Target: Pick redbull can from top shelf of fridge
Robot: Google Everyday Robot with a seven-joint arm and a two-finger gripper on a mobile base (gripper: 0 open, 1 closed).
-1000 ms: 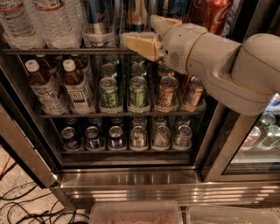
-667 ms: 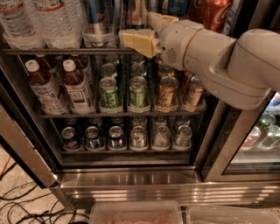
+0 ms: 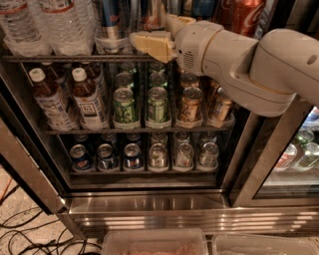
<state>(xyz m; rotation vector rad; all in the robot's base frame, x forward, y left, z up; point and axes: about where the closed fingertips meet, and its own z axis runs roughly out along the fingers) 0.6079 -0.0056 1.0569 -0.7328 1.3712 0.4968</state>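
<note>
While the gripper hangs at the front edge of the top shelf of the fridge, its two cream fingers stand apart and hold nothing. The redbull can stands upright on that shelf, just left of the gripper, with red lettering on its blue-and-silver side. Water bottles stand further left. A red Coca-Cola can with white script stands to the right, above the arm. The shelf below carries white-capped bottles with unreadable labels, green cans and gold cans.
</note>
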